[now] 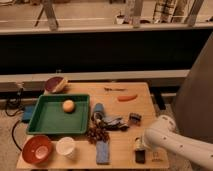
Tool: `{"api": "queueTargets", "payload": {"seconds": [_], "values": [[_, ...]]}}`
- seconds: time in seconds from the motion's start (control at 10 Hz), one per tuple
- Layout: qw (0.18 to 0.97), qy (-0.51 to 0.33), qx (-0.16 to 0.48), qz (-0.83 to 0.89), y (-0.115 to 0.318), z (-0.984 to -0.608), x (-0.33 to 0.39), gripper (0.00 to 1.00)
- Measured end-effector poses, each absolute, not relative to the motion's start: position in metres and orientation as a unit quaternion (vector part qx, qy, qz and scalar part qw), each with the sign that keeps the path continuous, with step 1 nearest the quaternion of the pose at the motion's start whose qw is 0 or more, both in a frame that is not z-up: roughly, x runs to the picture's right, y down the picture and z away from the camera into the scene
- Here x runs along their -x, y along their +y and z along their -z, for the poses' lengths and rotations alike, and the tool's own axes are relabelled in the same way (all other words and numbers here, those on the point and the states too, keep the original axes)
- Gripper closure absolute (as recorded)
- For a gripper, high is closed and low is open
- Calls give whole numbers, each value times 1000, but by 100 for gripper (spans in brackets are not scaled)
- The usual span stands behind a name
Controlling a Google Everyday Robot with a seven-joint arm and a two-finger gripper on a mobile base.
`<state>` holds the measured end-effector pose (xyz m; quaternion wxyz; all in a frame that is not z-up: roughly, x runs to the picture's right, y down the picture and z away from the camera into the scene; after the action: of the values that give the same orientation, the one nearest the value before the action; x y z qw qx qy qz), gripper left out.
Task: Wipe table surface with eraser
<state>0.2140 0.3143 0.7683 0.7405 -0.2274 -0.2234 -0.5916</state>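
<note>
The table surface is a light tan wooden top. The eraser, a small black block, lies near its front right corner. My gripper is at the end of the white arm, which reaches in from the right. It hangs directly over the eraser's far end, touching or very close to it. The gripper's body hides whether it holds the eraser.
A green tray with an orange fills the left. Nearby are an orange bowl, a white cup, a blue-grey strip, grapes, a squarish dark object, a carrot and a brown bowl.
</note>
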Motion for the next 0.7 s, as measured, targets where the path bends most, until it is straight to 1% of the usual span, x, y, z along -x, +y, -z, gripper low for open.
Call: {"api": "queueTargets", "payload": {"seconds": [0.3, 0.7], "values": [[764, -203, 242, 563, 296, -776, -243, 100], [774, -184, 262, 547, 280, -785, -233, 100]]}}
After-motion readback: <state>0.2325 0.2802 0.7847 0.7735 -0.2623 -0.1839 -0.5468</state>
